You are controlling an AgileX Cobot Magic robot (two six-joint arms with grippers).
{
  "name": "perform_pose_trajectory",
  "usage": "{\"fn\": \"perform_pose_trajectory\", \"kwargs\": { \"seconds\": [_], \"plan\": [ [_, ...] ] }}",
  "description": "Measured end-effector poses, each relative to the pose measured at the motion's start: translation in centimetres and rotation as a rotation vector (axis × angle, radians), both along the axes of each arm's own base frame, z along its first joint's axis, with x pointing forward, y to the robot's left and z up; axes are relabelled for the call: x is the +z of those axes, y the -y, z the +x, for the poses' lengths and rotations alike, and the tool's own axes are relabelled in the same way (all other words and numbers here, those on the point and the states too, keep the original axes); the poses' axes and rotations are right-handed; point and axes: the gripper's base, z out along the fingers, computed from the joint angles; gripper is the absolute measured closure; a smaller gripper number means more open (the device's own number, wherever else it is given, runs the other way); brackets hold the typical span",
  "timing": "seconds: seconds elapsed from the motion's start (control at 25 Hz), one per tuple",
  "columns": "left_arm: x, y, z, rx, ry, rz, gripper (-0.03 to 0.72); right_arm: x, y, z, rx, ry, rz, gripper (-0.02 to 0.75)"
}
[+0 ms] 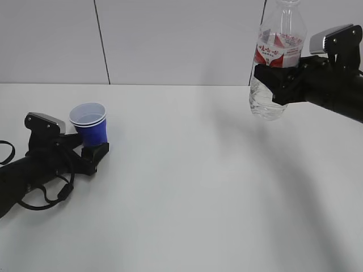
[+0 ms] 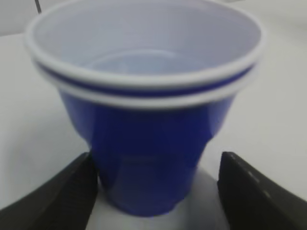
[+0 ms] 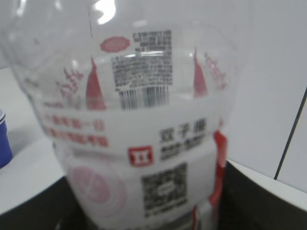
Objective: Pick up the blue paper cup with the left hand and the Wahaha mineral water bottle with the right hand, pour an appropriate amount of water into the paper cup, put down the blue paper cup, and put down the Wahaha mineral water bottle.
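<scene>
Left hand: lies low on the white table at the left of the exterior view, black arm and looping cables trailing toward the left edge.
Left hand's jaws: released, standing wide on either side of the cup's base; in the left wrist view the left finger sits at the cup wall and the right finger stands clear of it with a gap of table between.
Blue paper cup: upright on the table between those jaws, royal blue outside, white inside, doubled white rim; bottom rests on the surface.
Water in cup: a faint ring shows low on the inside wall in the left wrist view; cannot tell for sure whether liquid fills it.
Wahaha mineral water bottle: held in the air at the upper right, well apart from the cup, roughly upright, neck rising out of the top edge.
Bottle contents: clear water visible in the lower body below the fingers.
Right hand: reaches in from the right, clenched around the bottle's body just under the red-and-white label band.
</scene>
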Motion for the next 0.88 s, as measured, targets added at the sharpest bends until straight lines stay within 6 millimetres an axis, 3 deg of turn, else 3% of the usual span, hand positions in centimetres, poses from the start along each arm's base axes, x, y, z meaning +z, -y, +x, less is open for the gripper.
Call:
{"fn": "perform_pose_trajectory", "kwargs": {
  "seconds": [0.28, 0.56, 0.88],
  "plan": [
    [0.6, -0.8, -2.1, 0.056, -0.048, 0.0, 0.099, 0.0, 0.0, 0.0, 0.0, 0.0, 0.0, 0.337],
    [2.9, -2.3, -4.9, 0.115, -0.069, 0.0, 0.1, 0.0, 0.0, 0.0, 0.0, 0.0, 0.0, 0.337],
    [9.2, -2.7, -8.2, 0.123, 0.019, 0.004, 0.101, 0.0, 0.1, 0.0, -0.013, -0.027, 0.049, 0.337]
  ]
}}
